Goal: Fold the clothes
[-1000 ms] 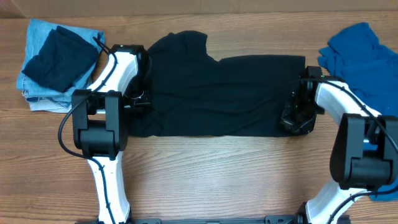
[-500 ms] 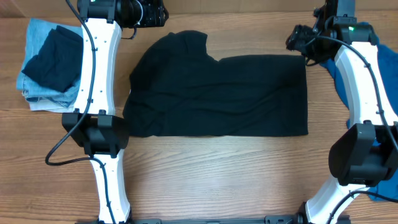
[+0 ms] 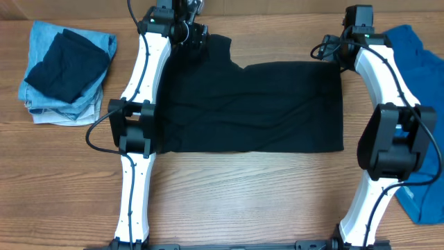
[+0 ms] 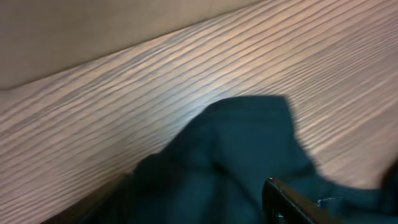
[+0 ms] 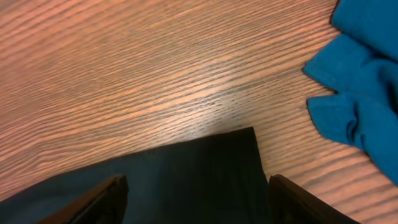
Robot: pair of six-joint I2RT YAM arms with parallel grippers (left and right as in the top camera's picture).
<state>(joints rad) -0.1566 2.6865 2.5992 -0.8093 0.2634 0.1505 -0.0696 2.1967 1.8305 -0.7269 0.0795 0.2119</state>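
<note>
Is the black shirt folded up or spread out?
Spread out: the black shirt lies flat and wide on the table, not bundled.

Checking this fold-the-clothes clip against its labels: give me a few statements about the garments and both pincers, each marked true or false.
1. The black garment lies spread out on the table. True.
2. The right pincer is shut on the blue garment. False: it is open over the black garment's far right corner, and the blue garment lies beside it, not gripped.
3. A dark garment lies on a light blue garment at the table's left side. True.
4. The left pincer hangs over the black garment's near edge. False: it is at the far left corner, open.
</note>
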